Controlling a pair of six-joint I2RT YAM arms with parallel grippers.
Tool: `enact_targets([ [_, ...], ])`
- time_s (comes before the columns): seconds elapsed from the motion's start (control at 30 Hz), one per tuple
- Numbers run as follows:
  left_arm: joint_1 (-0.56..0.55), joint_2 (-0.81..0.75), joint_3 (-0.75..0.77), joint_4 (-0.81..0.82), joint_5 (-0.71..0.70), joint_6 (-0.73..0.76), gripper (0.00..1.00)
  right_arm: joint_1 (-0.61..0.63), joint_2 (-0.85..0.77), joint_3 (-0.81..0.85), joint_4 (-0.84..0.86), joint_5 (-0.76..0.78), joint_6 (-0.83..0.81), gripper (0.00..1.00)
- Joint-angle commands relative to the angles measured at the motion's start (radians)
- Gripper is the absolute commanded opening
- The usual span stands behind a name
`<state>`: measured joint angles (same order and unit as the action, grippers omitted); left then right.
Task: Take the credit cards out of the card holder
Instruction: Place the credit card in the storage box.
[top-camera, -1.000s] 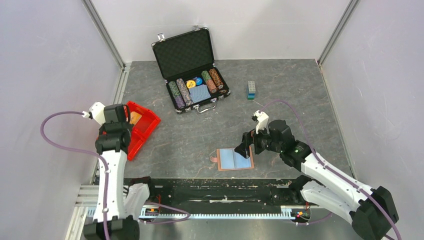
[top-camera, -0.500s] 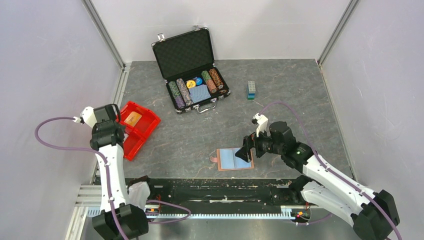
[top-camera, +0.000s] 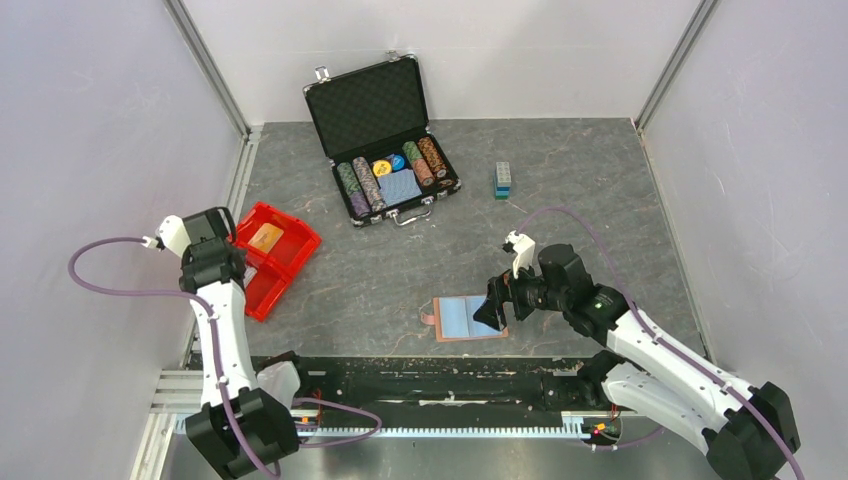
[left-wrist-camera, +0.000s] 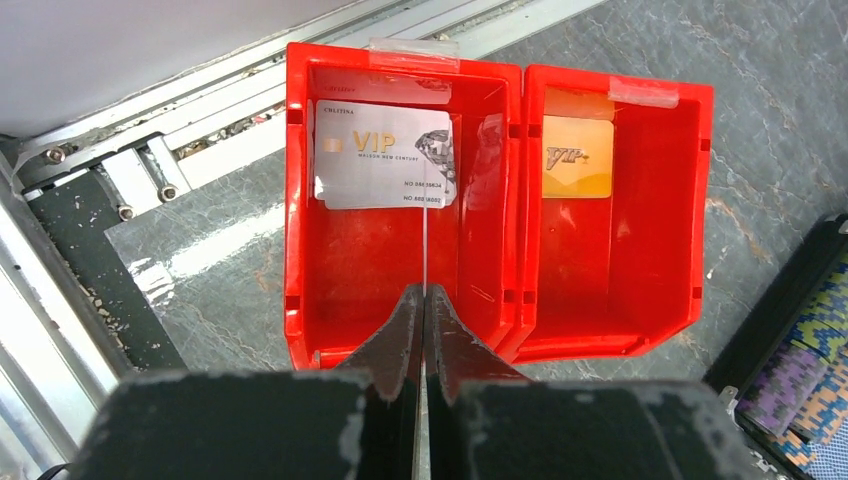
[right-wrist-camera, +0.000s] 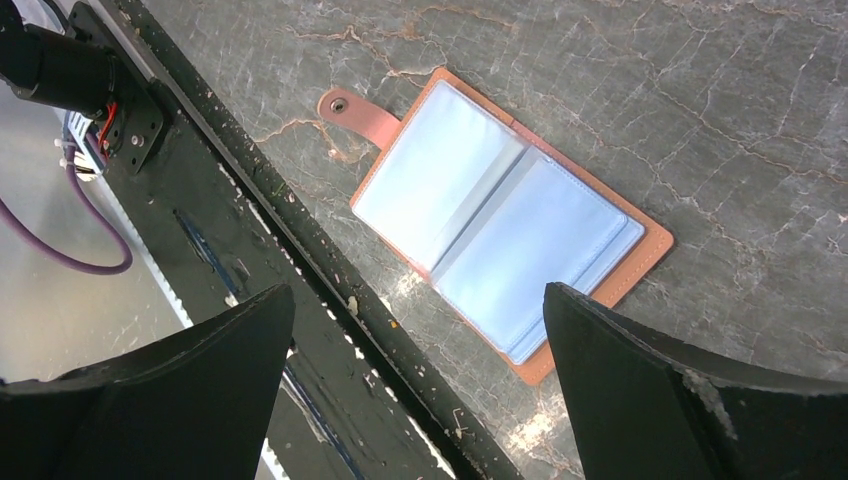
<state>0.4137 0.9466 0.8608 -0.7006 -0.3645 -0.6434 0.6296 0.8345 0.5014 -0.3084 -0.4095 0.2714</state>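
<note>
**Cards in the red bin, card holder open under right end effector**

We see the card holder (top-camera: 470, 318) lying open and flat on the tabletop (top-camera: 400, 270). Its light-blue lining faces up and its tab sticks out on its left side.

The right end effector (top-camera: 488, 308) hangs over the card holder's right half. Its fingers are spread wide, and in the wrist view one shows on each side of the holder. It grips nothing.

The red bin (top-camera: 292, 262) sits well left of the card holder and a bit beyond it. The credit cards are in there:
- The silver VIP cards (left-wrist-camera: 385, 155) overlap in one compartment. We count two by the doubled print lines.
- The orange card (left-wrist-camera: 578, 157) is in the neighbouring compartment.

The left end effector (left-wrist-camera: 424, 292) is at the bin end away from the card holder, with its fingers pressed together. A thin pale line runs from the tips toward the silver cards. We can't tell whether that is a card seen edge-on.

The poker-chip case (top-camera: 385, 130) is open, well beyond the card holder. A small blue-green block (top-camera: 503, 180) is beyond it too, slightly right.
</note>
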Motion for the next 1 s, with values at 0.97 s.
enact_targets([
  [0.97,0.135,0.214,-0.035,0.188,0.204,0.151,0.02,-0.005,-0.008,0.106,0.039,-0.035,0.032,0.98],
])
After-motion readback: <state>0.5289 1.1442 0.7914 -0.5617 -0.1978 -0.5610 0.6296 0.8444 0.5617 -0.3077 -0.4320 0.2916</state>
